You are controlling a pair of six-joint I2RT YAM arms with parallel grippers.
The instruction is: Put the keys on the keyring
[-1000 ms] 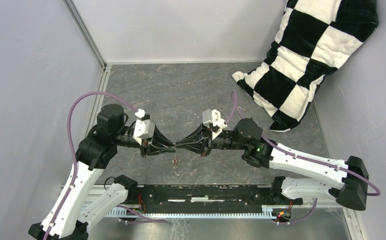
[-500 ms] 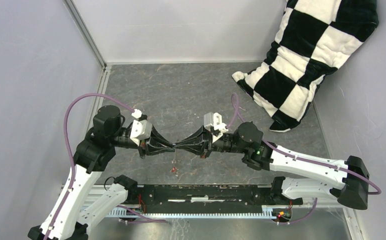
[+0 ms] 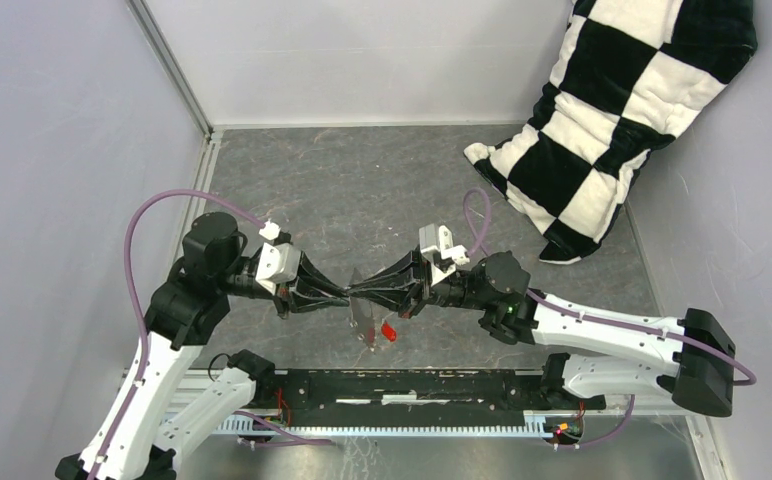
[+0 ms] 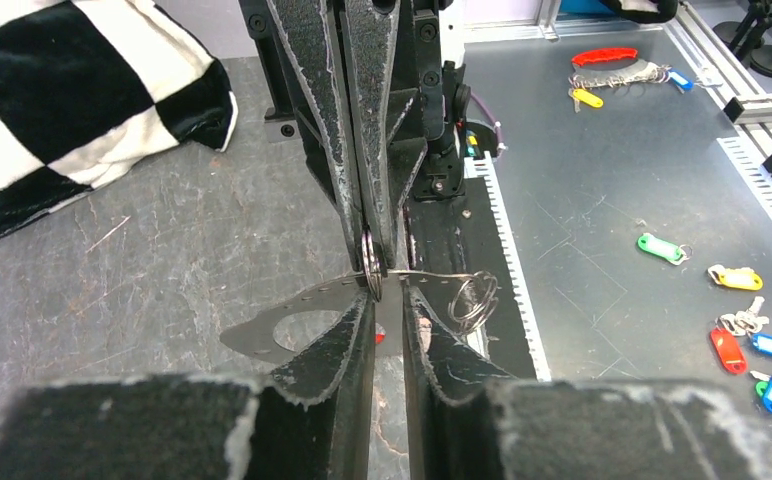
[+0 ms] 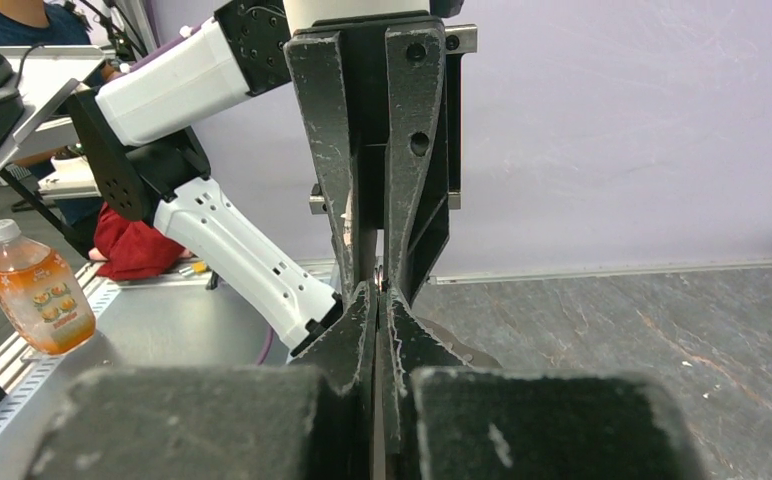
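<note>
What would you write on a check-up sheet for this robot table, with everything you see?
Surface: dark grey stone-patterned tabletop.
Job's things: flat grey metal keyring plate hanging by its wire rings where both gripper tips meet; small red-headed key beside its lower end; black key not seen.
Clutter: black-and-white checked cushion, far right corner.
Grippers: left gripper narrowly parted around rings, grip unclear; right gripper shut on rings' edge.
Cables: purple cables looping off both arms.
Surroundings: pale lilac walls; coloured key tags and orange drink bottle beyond the table.

There were one left arm (image 3: pixel 152 372), one right arm (image 3: pixel 602 328), one checked cushion (image 3: pixel 612 110), one keyring (image 4: pixel 252 337) and one red key (image 3: pixel 389 332) beside the keyring.
</note>
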